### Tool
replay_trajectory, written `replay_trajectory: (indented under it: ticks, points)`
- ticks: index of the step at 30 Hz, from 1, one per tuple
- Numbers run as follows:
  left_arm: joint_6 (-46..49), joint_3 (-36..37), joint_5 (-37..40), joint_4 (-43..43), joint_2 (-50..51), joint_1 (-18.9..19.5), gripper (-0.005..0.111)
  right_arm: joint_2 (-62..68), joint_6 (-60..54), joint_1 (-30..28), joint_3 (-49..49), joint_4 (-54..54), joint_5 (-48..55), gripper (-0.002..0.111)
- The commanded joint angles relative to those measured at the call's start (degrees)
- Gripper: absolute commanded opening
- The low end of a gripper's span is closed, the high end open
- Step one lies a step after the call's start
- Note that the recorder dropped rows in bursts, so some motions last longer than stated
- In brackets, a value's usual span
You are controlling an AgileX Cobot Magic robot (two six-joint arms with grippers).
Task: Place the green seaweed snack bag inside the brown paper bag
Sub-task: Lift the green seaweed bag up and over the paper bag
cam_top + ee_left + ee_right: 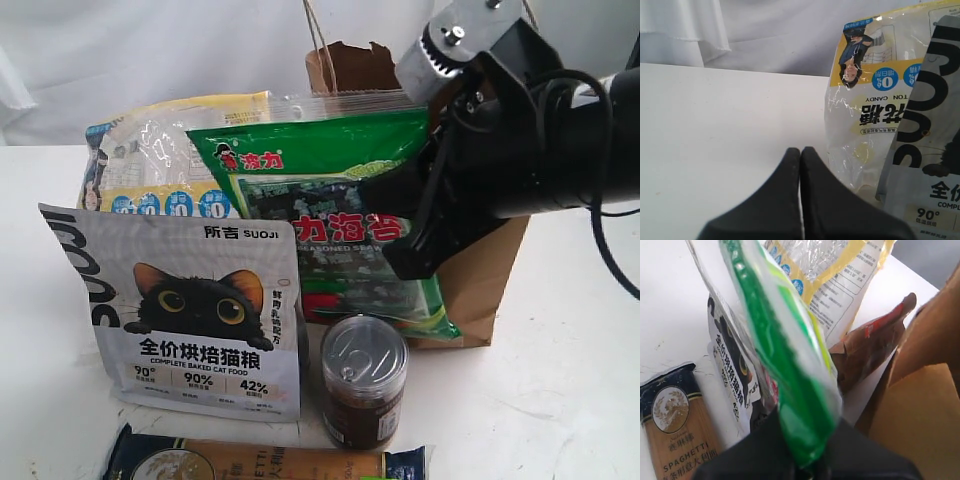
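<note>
Largely hidden: paper bag (482, 285) behind snack bag (325, 165), right hand (415, 240).

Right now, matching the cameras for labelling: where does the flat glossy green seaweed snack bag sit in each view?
Exterior view: green seaweed snack bag centre, before the tall brown paper bag.
Left wrist view: not in it.
Right wrist view: bag edge-on, clamped in the right hand.
Shared landmark: grey cat-food pouch with black cat.
</note>
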Motion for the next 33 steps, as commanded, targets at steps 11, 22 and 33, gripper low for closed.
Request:
replay_trajectory:
  ticks: [11, 22, 33]
  points:
    - [-0.1, 0.3, -0.5, 0.1, -0.3, -0.3, 0.0, -8.8, 12.3, -0.1, -0.5, -7.3, -4.8, 0.0]
    - [-0.1, 0.3, -0.5, 0.1, -0.3, -0.3, 0.0, -12.6, 11.1, -0.1, -0.8, -2.6, -12.8, 0.0]
    - [-0.1, 0.3, -0.5, 0.1, -0.3, -0.3, 0.0, -16.5, 11.1, -0.1, -6.7, -1.9, -13.8, 0.0]
